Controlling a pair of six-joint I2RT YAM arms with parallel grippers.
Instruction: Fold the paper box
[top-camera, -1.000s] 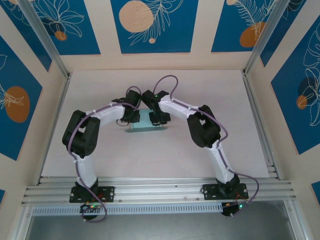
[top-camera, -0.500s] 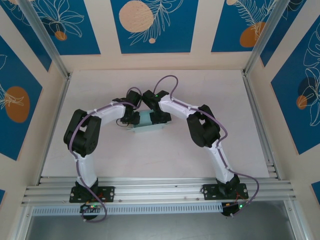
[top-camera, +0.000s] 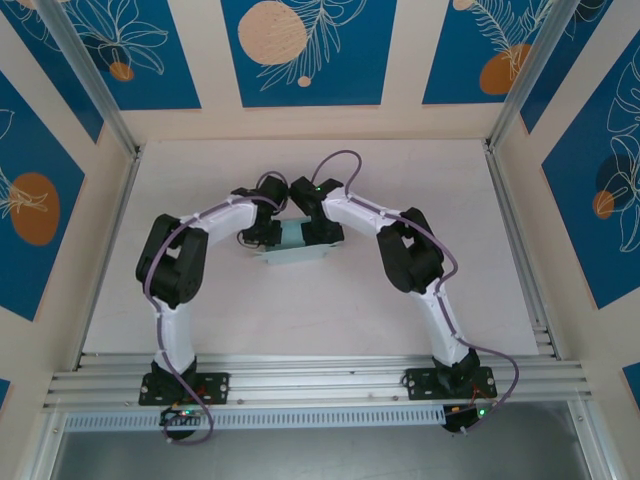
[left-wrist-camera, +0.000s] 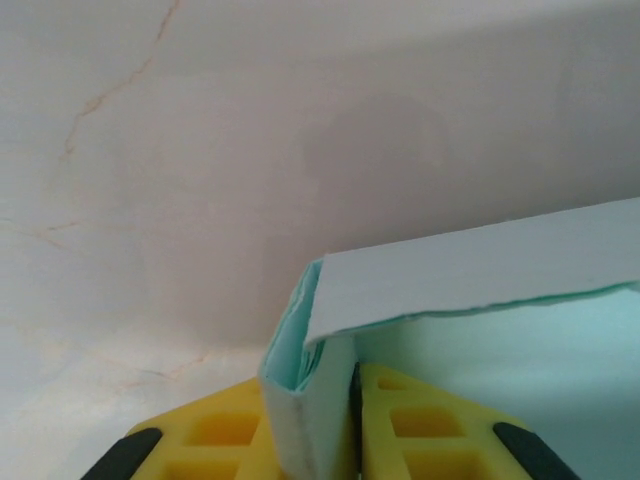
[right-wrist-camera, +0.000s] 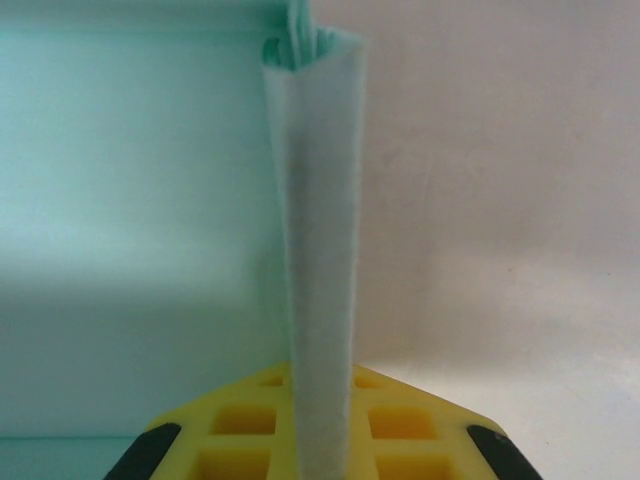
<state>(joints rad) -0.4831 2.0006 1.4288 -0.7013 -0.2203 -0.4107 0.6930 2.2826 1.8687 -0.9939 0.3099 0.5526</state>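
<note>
- Paper box (top-camera: 294, 246) sits mid-frame on the surface (top-camera: 300, 315)
- Left jaws clamp its left end wall, right jaws its right
- Press both doubled walls flat evenly, without dragging the box

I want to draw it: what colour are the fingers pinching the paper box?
Yellow. The fingers show best in the right wrist view.

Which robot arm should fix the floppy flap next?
Probably left. The loose flap of the paper box ends right by the left gripper; the right gripper pinches the other end, steadying it.
</note>
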